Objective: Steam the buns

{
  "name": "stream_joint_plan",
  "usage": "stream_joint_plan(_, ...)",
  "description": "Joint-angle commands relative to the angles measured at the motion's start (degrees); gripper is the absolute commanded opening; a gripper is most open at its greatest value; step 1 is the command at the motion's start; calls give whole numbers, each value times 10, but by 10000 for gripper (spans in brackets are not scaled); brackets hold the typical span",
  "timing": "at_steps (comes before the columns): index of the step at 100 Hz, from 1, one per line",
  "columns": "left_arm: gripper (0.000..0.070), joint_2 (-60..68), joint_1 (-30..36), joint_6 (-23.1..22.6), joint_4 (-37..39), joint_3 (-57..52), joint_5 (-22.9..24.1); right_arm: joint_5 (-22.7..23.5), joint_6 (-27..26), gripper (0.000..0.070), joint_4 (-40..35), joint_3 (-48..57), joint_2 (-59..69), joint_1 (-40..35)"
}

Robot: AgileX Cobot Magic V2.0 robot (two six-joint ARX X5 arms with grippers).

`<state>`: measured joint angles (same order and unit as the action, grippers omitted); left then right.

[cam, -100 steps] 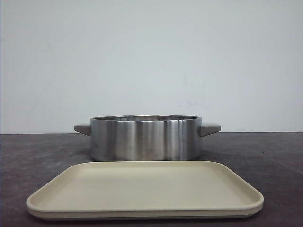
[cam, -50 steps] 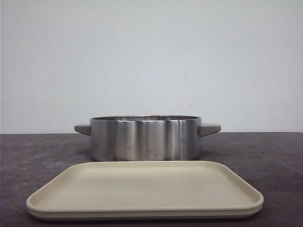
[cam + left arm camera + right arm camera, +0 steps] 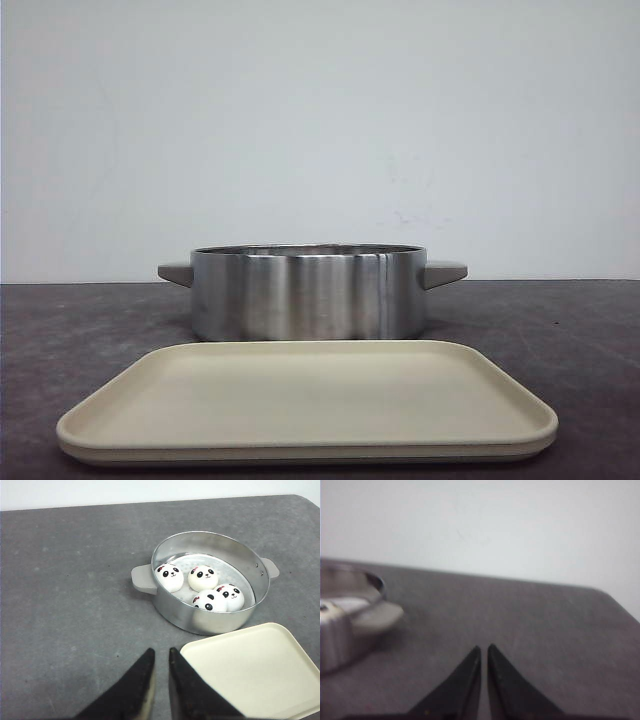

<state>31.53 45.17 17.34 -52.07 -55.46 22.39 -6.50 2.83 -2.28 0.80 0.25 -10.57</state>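
While the pot [image 3: 308, 292] wall hides them from the front, four buns [image 3: 205, 589] sit inside, behind the bare tray [image 3: 306, 400]. Left gripper [image 3: 161, 652] and right gripper [image 3: 484, 648] hover nearly closed, empty, over open table [image 3: 75, 590]; right wrist view is blurred.

A cream rectangular tray [image 3: 306, 403] with rounded corners lies flat at the near edge of a dark grey table [image 3: 80, 330]. Just behind it stands a round, shallow steel pot [image 3: 307, 292] with two grey side handles. A plain white wall [image 3: 320, 120] rises behind the table.
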Motion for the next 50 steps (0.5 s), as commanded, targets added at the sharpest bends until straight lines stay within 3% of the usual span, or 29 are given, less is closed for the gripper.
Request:
stream_joint_plan(1, 0, 2, 4, 1, 7, -6, 3, -6, 9, 17, -11, -1, 0, -2)
stream_joint_plan(18, 0, 3, 4, 0, 7, -6, 3, -15, 9, 17, -73, -1, 0, -2)
stream_joint_plan(50, 0, 2, 4, 0, 7, -6, 3, -15, 12, 17, -69, -1, 0, -2)
